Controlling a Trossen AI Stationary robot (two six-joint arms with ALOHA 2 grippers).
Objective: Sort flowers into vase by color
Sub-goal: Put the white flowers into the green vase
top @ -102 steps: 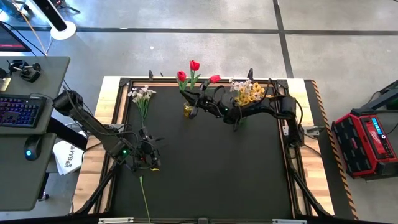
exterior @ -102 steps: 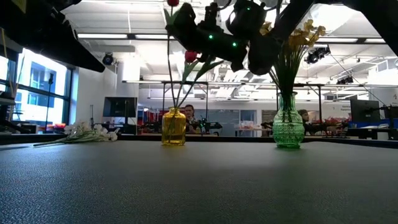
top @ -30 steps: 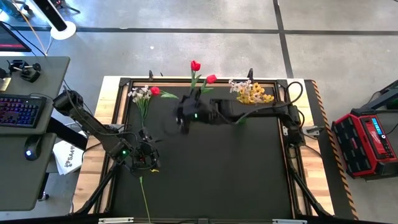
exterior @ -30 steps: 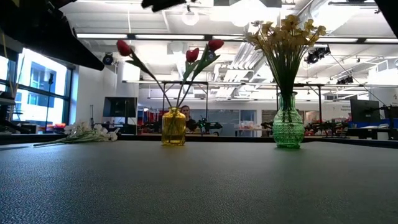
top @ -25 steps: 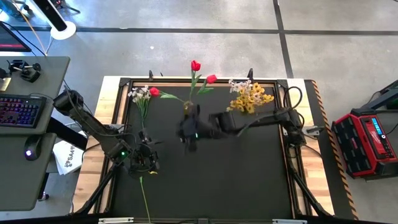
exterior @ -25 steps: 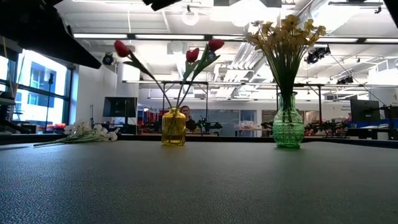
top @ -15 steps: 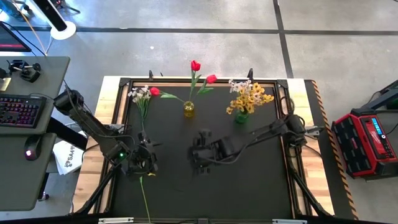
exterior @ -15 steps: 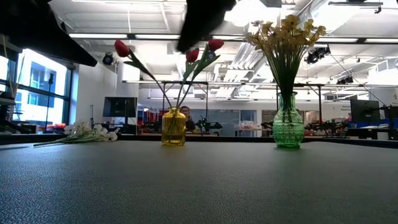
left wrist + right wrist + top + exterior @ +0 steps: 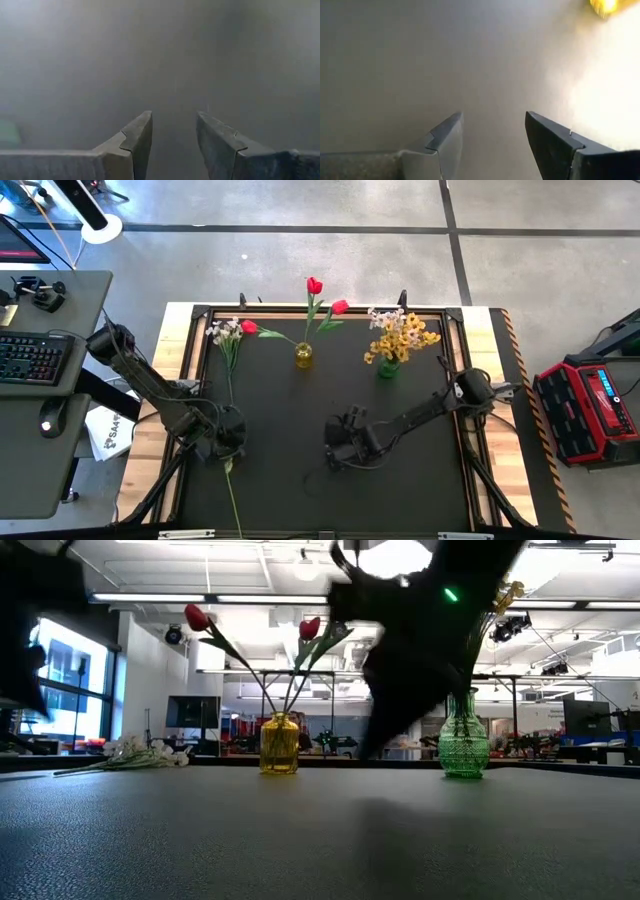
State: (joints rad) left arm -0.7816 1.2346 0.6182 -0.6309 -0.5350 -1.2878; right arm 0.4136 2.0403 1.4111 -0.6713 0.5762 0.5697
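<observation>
Right gripper point(image 9: 340, 452), fingers parted and empty, hangs over mid-table; left gripper point(image 9: 228, 442), likewise parted and empty, sits at the near left beside a lone green stem point(image 9: 233, 500) running toward the near edge. Red tulips point(image 9: 314, 285): three, thin stems splayed outward from a small yellow glass vase point(image 9: 303, 357). Yellow and white blossom sprays point(image 9: 400, 335): bunched upright in a ribbed green glass vase point(image 9: 464, 750). White sprays point(image 9: 227, 332): lying flat at far left, stems toward the near side. Textured black table point(image 9: 300, 500).
</observation>
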